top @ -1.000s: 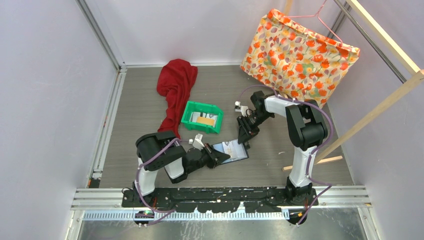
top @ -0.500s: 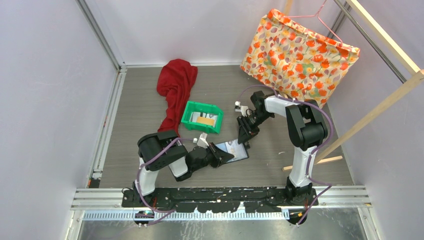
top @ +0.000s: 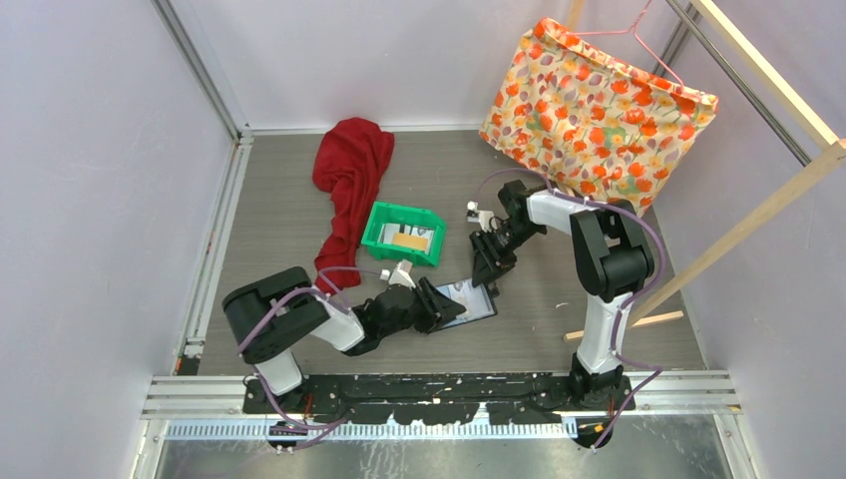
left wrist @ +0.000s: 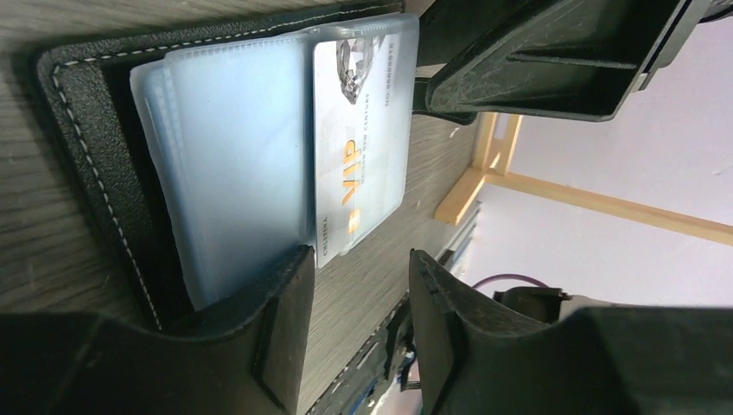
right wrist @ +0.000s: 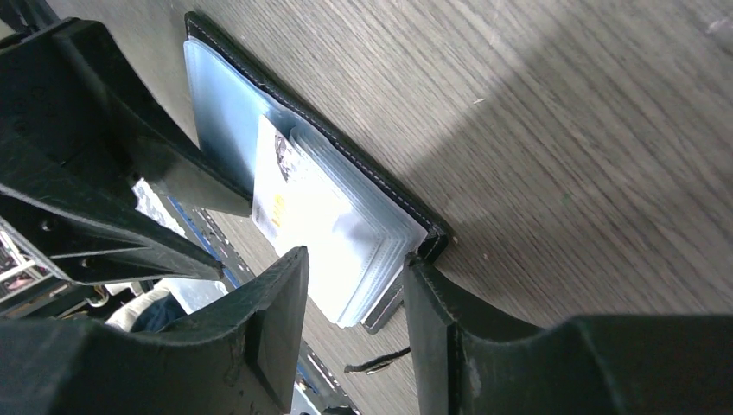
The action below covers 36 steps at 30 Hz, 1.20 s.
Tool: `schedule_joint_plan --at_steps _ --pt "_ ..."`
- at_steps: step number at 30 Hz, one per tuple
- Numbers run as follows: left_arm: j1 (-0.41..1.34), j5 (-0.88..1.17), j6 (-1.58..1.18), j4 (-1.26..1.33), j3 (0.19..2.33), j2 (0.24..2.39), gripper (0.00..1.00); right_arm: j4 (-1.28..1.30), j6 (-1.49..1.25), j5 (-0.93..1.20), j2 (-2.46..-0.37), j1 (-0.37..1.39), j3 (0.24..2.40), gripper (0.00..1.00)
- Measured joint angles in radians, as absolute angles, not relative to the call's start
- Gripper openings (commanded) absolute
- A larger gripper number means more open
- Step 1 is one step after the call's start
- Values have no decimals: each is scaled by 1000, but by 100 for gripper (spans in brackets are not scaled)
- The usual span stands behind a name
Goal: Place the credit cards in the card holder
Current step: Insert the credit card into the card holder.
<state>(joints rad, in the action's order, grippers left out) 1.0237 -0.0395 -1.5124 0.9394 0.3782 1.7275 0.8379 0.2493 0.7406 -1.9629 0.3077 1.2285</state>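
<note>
The black card holder (top: 471,302) lies open on the table between my two grippers. A white card (left wrist: 359,147) with gold lettering sits partly inside its pale pockets (left wrist: 233,156), one end sticking out. My left gripper (left wrist: 359,259) is open at the holder's near edge with only table showing between its fingers. My right gripper (right wrist: 354,259) is open at the holder's opposite corner (right wrist: 432,238), the pocket stack (right wrist: 363,251) just past its fingertips. More credit cards, an orange one (top: 408,240) on top, lie in the green bin (top: 382,218).
A red cloth (top: 349,170) lies behind and left of the bin. A floral bag (top: 594,100) hangs on a wooden rail (top: 758,75) at the back right. A wooden stick (top: 624,322) lies on the table by the right arm's base.
My left gripper went from shut to open beside the holder, and that arm's elbow swung out to the left. The right gripper's jaws widened a little.
</note>
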Motion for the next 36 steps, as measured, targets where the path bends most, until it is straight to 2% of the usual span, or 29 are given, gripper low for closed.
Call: schedule_joint_plan --at_steps 6,13,19,28,36 --pt "1024 -48 -1454 681 435 1603 47 834 252 722 -1954 303 1229 50" --pt "1019 -83 -1392 426 513 1537 34 830 256 699 -1938 303 1229 50" --pt "1007 -107 -1327 230 622 1537 28 828 256 695 -1937 303 1229 47" --pt "990 -88 -1296 188 682 1615 36 828 256 693 -1937 308 1229 44" --pt "979 -51 -1276 186 739 1666 35 828 256 700 -1938 334 1229 42"
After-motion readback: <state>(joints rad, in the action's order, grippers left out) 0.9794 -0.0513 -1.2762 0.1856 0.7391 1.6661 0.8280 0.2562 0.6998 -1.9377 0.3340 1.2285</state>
